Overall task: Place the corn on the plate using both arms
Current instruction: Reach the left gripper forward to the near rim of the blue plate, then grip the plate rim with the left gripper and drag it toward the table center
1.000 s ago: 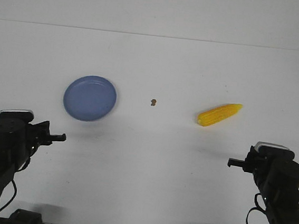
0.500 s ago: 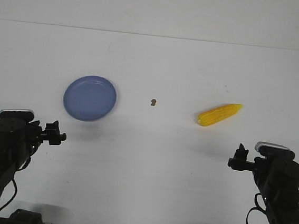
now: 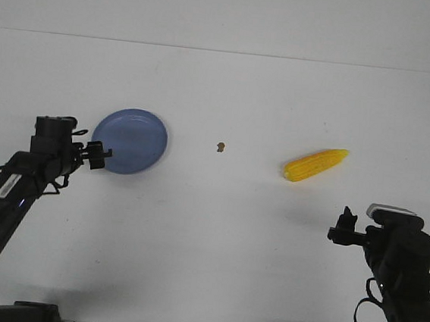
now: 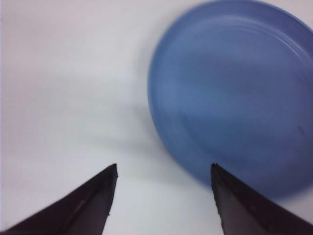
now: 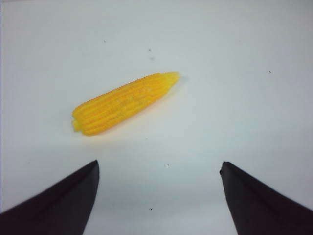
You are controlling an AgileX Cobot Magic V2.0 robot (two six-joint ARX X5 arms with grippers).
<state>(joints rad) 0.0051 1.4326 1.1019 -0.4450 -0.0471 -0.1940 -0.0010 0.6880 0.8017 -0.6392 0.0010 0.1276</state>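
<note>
The yellow corn [image 3: 315, 164] [image 5: 122, 102] lies on the white table at the right, tapered tip pointing right and away. The light-blue plate [image 3: 130, 141] [image 4: 234, 93] sits at the left. My left gripper [image 3: 97, 155] [image 4: 164, 167] hovers open at the plate's near left rim, one finger over the rim, nothing between its fingers. My right gripper [image 3: 344, 225] [image 5: 159, 165] stands open near the front right, well short of the corn, empty.
A small brown speck [image 3: 220, 147] marks the table between plate and corn. The table's far edge meets a white wall at the back [image 3: 225, 52].
The left arm has reached forward from the front left corner to the plate's rim. Both grippers have opened. The right arm has stayed in place.
</note>
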